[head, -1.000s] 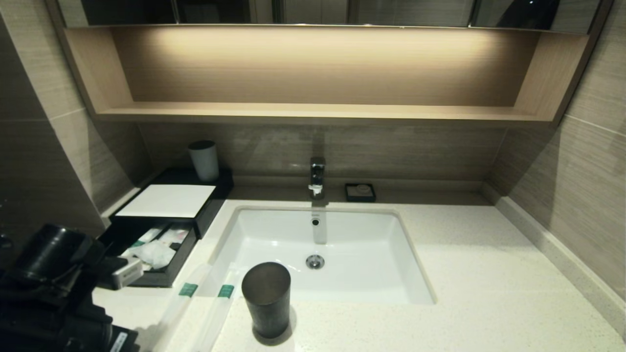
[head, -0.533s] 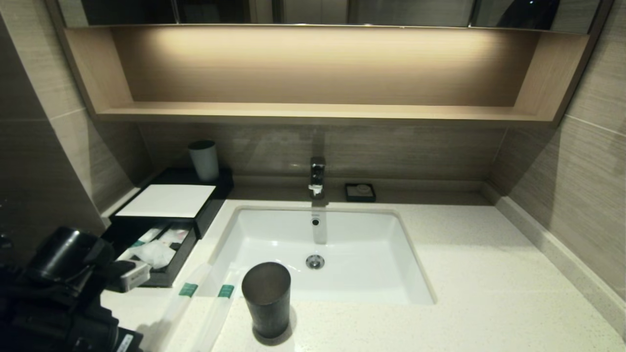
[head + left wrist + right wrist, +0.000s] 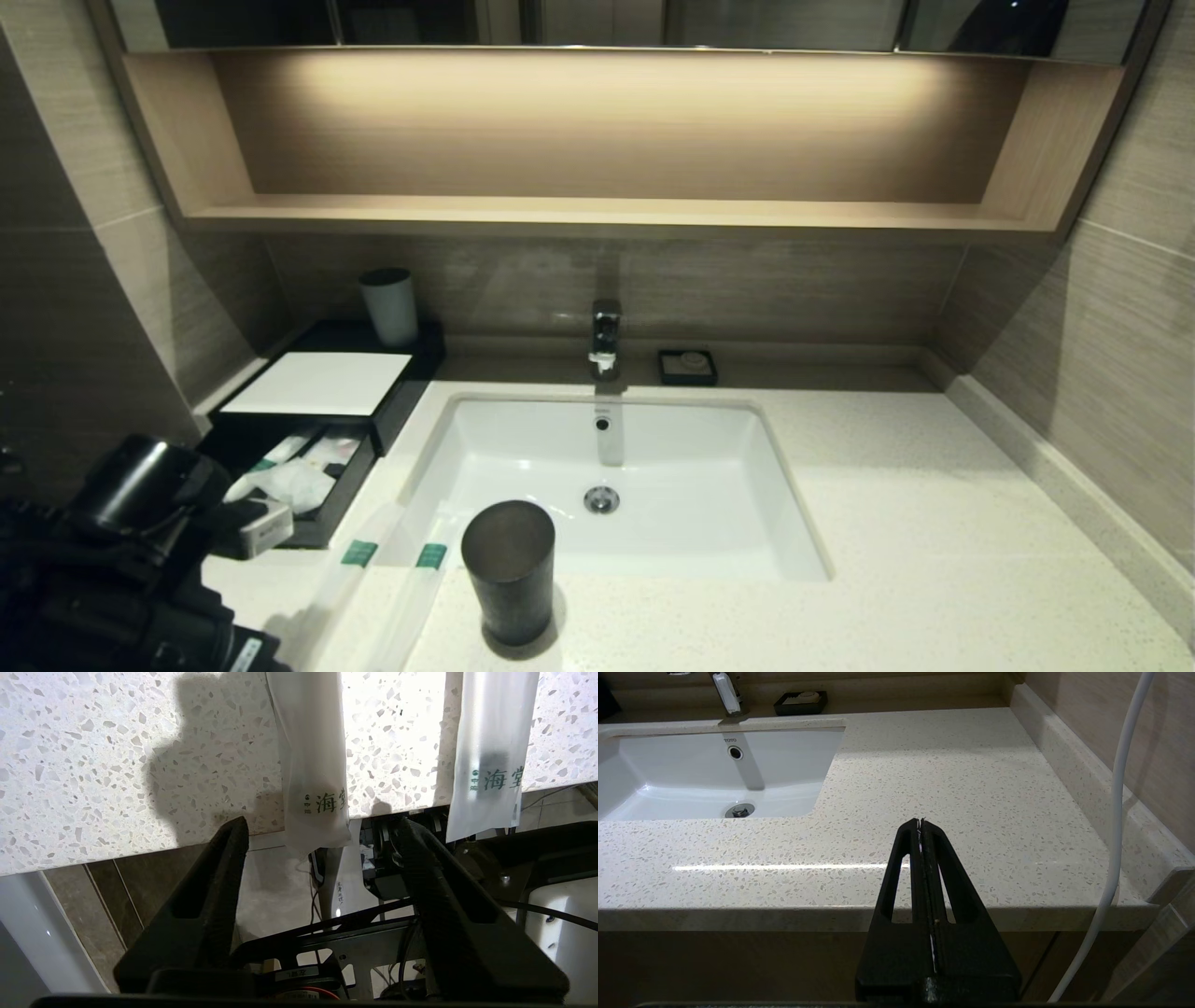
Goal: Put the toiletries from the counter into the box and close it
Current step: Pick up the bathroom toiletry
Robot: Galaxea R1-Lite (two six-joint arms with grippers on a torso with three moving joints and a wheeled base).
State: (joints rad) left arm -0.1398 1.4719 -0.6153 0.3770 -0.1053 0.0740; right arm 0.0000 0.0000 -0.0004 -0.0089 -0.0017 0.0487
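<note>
Two toiletries packets, long and translucent white with green bands, lie side by side on the counter (image 3: pixel 887 560), left of the basin. Their printed ends stick out over the front edge. The left packet (image 3: pixel 344 583) (image 3: pixel 310 756) ends between the fingertips of my left gripper (image 3: pixel 322 828). That gripper is open, holds nothing and sits just off the counter edge. The right packet (image 3: pixel 418 593) (image 3: pixel 493 751) lies off to one side. The black box (image 3: pixel 415 369) stands at the back left with its drawer (image 3: pixel 308 532) pulled out, white wrapped items inside. My right gripper (image 3: pixel 920 823) is shut and empty before the counter's right front edge.
A dark grey cup (image 3: pixel 509 569) stands right beside the packets at the basin's (image 3: pixel 709 504) front rim. A pale cup (image 3: pixel 390 306) stands on the back of the box. The faucet (image 3: pixel 606 338) and a small black soap dish (image 3: pixel 687 366) are by the back wall.
My left arm has shifted a little lower, closer to the packets. The packets, cup and drawer have not moved.
</note>
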